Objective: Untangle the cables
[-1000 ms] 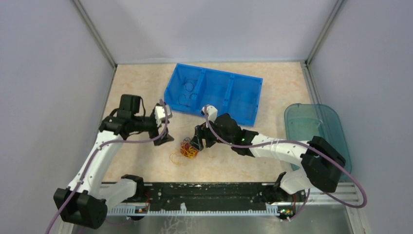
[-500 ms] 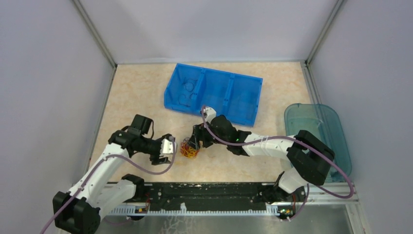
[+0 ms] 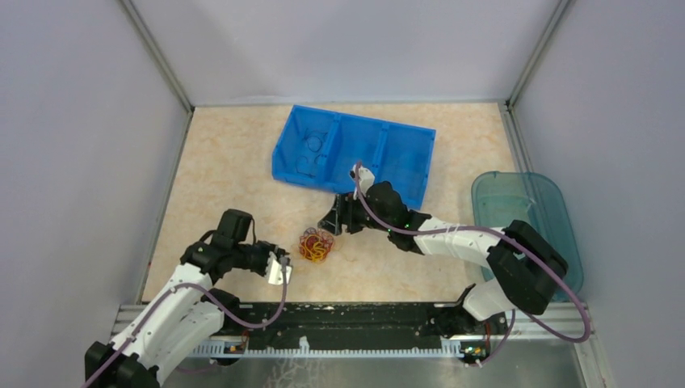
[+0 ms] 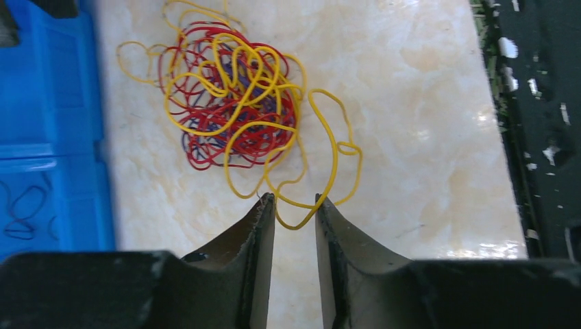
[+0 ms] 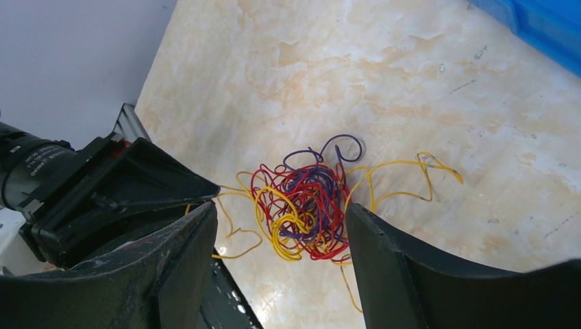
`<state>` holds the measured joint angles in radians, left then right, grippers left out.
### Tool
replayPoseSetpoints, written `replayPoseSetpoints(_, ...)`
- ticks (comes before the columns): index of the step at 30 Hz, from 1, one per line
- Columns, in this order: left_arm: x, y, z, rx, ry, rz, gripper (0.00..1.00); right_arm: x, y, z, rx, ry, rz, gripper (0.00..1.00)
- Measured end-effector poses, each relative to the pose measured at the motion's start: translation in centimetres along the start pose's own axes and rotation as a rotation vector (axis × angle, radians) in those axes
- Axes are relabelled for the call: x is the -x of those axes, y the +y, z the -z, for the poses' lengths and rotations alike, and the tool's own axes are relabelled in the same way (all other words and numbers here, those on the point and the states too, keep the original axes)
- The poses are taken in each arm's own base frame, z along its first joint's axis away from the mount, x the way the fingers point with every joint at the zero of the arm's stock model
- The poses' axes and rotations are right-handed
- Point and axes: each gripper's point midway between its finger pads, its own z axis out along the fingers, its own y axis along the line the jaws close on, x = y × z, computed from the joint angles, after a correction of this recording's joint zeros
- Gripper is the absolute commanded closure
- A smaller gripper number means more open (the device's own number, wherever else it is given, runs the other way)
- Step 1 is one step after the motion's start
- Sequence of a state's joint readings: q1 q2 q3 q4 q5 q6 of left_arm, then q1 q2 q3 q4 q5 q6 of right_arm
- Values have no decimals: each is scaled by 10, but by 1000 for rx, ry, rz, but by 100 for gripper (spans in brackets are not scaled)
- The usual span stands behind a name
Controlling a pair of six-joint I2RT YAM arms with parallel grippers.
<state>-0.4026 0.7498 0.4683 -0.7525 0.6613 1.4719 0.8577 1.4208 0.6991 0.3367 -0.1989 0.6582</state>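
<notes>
Your left gripper (image 4: 294, 201) stands at a narrow slit over a yellow loop (image 4: 334, 154); the right gripper (image 5: 277, 216) gapes wide, facing the cables (image 4: 229, 103) heaped on the table (image 3: 234, 153) between them. If you pull that loop with the heap unpinned, the whole knot will likely drag along or tighten.

- No word, label, brand or number can be read in any view.
- Faint pale print on the black cylindrical housing (image 5: 29, 164) at the left of the right wrist view is too small to read.

Right claw (image 5: 277, 221) is hanging spread wide over the tangled cables (image 5: 308, 200), which are lying bunched on the counter (image 5: 384, 75).
</notes>
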Motion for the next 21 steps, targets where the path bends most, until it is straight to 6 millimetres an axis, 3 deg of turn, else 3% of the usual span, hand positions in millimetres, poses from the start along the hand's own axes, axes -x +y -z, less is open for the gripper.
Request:
replayPoseSetpoints(7,9,23,2,96,-34,-57,100,8,-3,1,13,-12,-16,26)
replayPoseSetpoints(14,29,39,14,143,-80,-44,100,10,-4,3,23,-9,-3,18)
replayPoseSetpoints(21,80,85,56,240,-172,22,100,27,9,17,70,-64,72,14)
